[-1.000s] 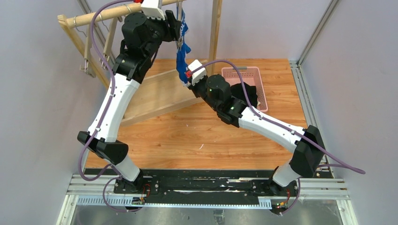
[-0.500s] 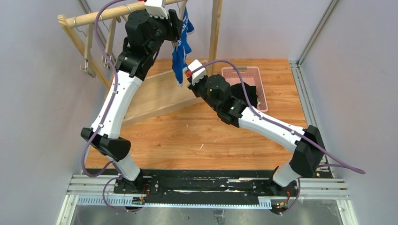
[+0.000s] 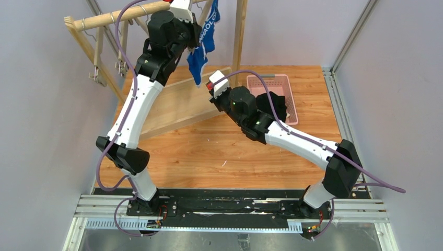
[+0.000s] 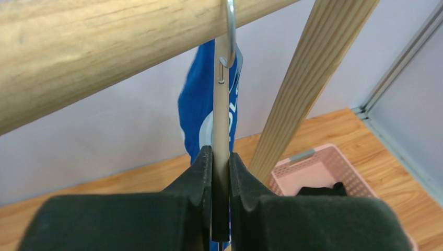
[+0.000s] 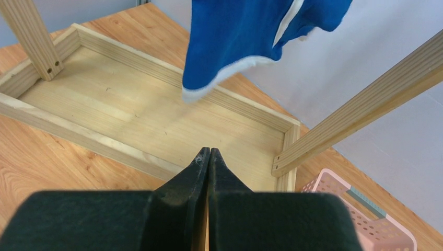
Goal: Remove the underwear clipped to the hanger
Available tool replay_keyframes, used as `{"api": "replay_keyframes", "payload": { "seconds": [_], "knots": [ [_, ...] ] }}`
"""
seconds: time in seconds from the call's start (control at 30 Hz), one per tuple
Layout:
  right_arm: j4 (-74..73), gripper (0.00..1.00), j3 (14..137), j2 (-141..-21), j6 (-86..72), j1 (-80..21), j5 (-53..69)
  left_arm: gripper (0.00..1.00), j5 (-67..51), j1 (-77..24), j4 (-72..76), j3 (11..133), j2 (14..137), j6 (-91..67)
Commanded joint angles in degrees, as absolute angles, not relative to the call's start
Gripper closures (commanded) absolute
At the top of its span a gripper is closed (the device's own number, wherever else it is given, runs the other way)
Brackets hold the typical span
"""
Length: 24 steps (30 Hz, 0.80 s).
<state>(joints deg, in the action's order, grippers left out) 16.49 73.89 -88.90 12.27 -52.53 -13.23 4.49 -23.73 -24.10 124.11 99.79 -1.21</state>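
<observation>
Left jaws — newly clamping hanger, underwear higher

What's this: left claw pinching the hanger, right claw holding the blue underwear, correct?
Not quite. The right claw is shut on nothing; the blue underwear hangs apart from it, as the right wrist view shows. The left claw does pinch the hanger.

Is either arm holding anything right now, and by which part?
The left tool grips the hanger by its thin body, at the near end. The right tool is shut on nothing, below the blue underwear.
</observation>
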Motion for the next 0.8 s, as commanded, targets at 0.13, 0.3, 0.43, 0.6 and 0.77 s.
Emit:
{"api": "replay_keyframes", "payload": {
  "seconds": [0.13, 0.3, 0.43, 0.6, 0.77],
  "knots": [
    [19.29, 0.98, 71.42, -86.77, 14.08, -53.45, -14.63, 1.00, 3.17, -24.03, -24.38, 126.47, 101.24, -0.88],
    [19.75, 0.97, 70.20, -86.28, 14.23, -53.44, -15.40, 1.00, 3.39, -24.04, -23.28, 126.62, 100.56, -0.41],
    [20.39, 0.97, 68.70, -85.67, 14.61, -53.47, -16.48, 1.00, 3.98, -24.00, -20.63, 125.69, 98.67, 0.04],
    [20.61, 0.97, 67.48, -84.87, 14.92, -53.46, -16.78, 1.00, 5.09, -24.01, -19.57, 125.47, 96.99, 0.95],
    [20.57, 0.97, 66.61, -84.65, 14.90, -53.49, -17.20, 1.00, 5.26, -24.07, -16.55, 122.75, 94.40, 1.05]
  ]
}}
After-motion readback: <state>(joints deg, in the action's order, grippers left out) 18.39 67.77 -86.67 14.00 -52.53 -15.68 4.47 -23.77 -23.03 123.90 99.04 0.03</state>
